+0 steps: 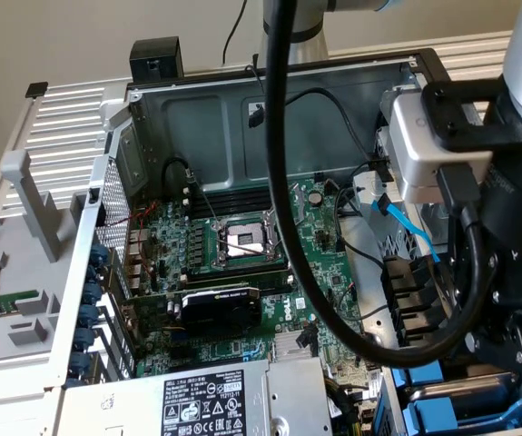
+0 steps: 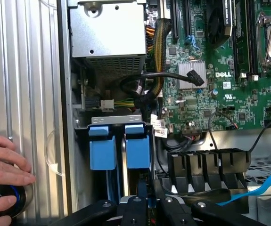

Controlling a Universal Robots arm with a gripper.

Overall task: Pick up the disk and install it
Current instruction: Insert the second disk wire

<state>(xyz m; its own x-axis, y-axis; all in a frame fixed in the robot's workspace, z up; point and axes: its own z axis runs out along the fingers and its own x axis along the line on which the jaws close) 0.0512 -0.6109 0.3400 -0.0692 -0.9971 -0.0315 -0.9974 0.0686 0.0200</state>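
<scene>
Two blue-carrier drives sit in the bay; gripper point(image 2: 142, 200), fingers nearly closed, hanging above the disk point(image 2: 138, 149) seated there.

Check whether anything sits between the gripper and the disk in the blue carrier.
Nothing visible does. The gripper hangs directly over the disk in its blue carrier, with no cable or part crossing between them. A person's hand rests on the ribbed panel off to the side, away from the disk.
</scene>
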